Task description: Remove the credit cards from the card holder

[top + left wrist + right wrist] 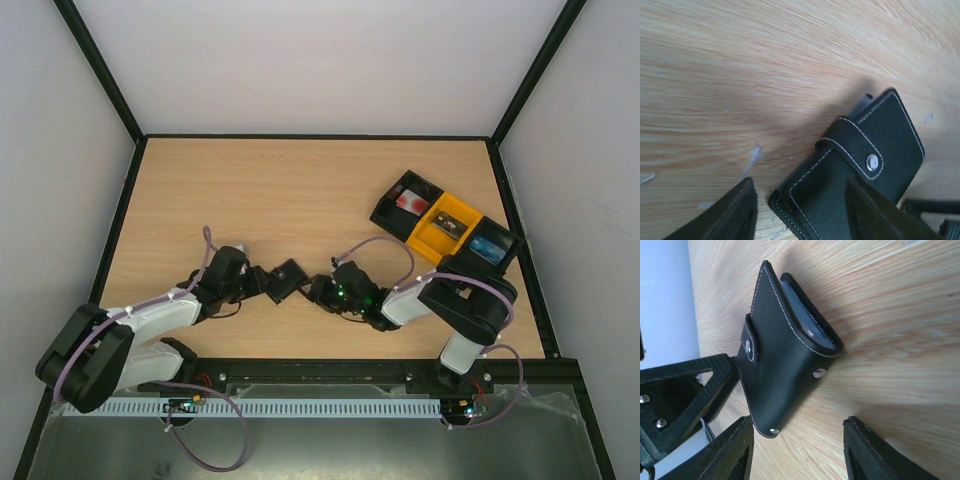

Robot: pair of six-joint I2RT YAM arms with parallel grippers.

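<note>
The black card holder (289, 276) lies on the table between my two grippers, its strap snapped shut (871, 161). In the right wrist view the card holder (782, 360) shows its open side, where the pale edge of the credit cards (809, 323) sits tucked inside. My left gripper (264, 284) (800, 200) is open around the holder's near corner. Its left finger (732, 215) stands clear of the holder and its right finger (875, 212) overlaps it. My right gripper (319, 290) (799, 432) is open too, with the holder's lower corner just by its left finger (730, 455).
A long black-and-yellow tray (429, 243) stands at the right rear, holding a red-and-white object (410, 200) and a blue object (488, 248). The left gripper's finger (685, 390) shows right beside the holder in the right wrist view. Black frame rails edge the table.
</note>
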